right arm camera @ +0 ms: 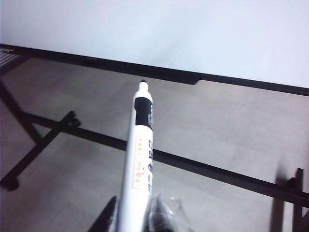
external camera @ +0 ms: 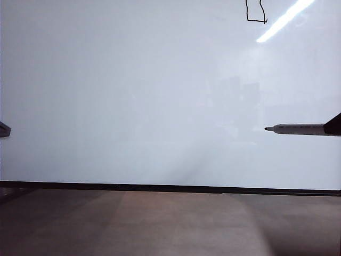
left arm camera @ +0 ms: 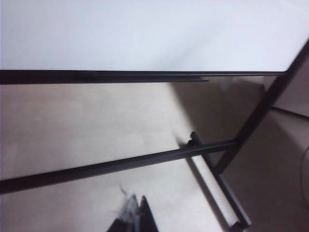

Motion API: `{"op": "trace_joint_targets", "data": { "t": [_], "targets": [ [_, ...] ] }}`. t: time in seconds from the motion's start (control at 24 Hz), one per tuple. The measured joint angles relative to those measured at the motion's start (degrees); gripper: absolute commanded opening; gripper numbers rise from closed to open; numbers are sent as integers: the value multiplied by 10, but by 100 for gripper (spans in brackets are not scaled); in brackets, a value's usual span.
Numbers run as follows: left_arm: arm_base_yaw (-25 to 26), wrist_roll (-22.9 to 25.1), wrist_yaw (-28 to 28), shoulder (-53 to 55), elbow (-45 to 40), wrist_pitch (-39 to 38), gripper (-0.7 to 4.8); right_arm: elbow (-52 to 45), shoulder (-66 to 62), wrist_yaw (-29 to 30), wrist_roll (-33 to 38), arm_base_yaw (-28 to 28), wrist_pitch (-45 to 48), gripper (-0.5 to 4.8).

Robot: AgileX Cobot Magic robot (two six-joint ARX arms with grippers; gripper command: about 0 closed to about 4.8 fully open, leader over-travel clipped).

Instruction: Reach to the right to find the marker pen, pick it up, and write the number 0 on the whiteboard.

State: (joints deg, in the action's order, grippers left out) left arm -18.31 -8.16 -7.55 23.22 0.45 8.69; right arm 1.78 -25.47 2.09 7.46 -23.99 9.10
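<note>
Marker pen (right arm camera: 140, 159), a slim white-barrelled plastic stick with a dark tip, sat clamped at its rear in the right gripper (external camera: 334, 126), tip just off the glossy whiteboard (external camera: 133, 96); light, stiff, probably slippery; left gripper (external camera: 3, 129) at the far edge, fingers unreadable.

Office/lab: whiteboard (external camera: 133, 96) on stand (left arm camera: 116, 166)

There is 1 whiteboard (external camera: 133, 96), bearing 1 number 0 (external camera: 256, 12) and 1 bright light streak (external camera: 285, 20). 1 marker pen (external camera: 295, 128) is in view. 2 grippers show: the left gripper (external camera: 3, 129) and the right gripper (external camera: 334, 126).
</note>
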Motion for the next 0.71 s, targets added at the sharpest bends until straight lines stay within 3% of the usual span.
{"op": "trace_joint_targets", "data": {
  "t": [0.29,0.46,0.62,0.71],
  "targets": [
    [0,-2,0,0,0,-23,-5,0,0,-1,0,0,0,-1],
    [0,-2,0,-99,0,-55,-5,0,4,-6,0,0,-3,-1],
    [76,-2,-23,-178,0,-55,-5,0,76,12,0,34,-38,-1],
    [124,-2,-24,-203,0,-62,-5,-1,120,27,0,82,-53,0]
  ]
}}
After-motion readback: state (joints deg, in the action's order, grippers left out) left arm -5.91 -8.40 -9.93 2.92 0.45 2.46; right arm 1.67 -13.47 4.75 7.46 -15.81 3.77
